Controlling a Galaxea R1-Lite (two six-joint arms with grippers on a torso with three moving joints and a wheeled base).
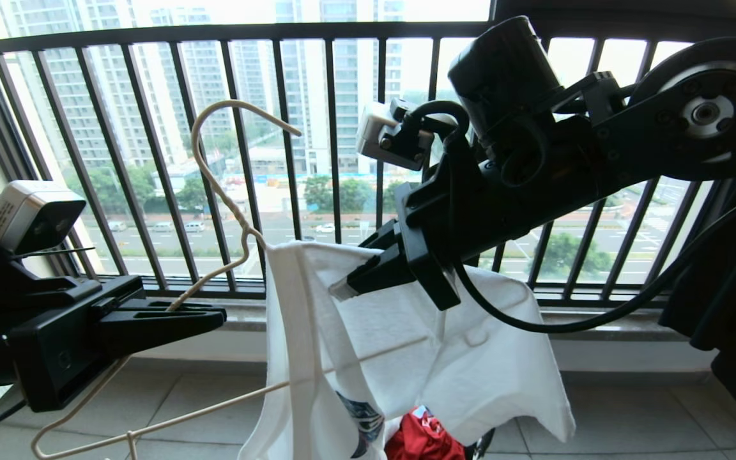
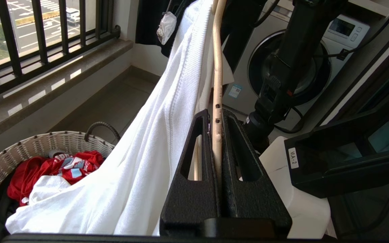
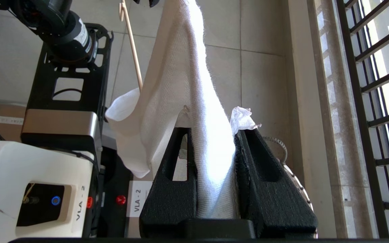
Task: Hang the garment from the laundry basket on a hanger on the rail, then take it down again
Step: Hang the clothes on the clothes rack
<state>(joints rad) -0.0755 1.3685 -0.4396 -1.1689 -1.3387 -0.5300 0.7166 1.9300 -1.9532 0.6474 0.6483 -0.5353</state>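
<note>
Fingers of the left gripper (image 1: 218, 314), at the lower left of the head view, are clenching the hanger (image 1: 224, 191) on its sloping shoulder wire; the left wrist view is showing the cream wire pinched tight between the two black fingers (image 2: 194, 175). The hanger's hook is reaching up toward the upper left centre of the frame, against the black window railing (image 1: 336, 128), while its lower bar is slanting down to the bottom left corner.

The garment (image 1: 406, 358) is hanging in the lower centre of the head view, draped partly over the hanger, with its blue logo showing near the bottom edge. The right gripper (image 1: 342, 291) is coming in from the upper right and is grasping the white fabric near its top edge; in the right wrist view the cloth is bunching between the fingers (image 3: 171, 175).

Below the garment, a red garment (image 1: 422, 437) is lying in the laundry basket (image 2: 39, 145), which is sitting on the tiled floor (image 1: 630, 415) at the lower left of the left wrist view.
</note>
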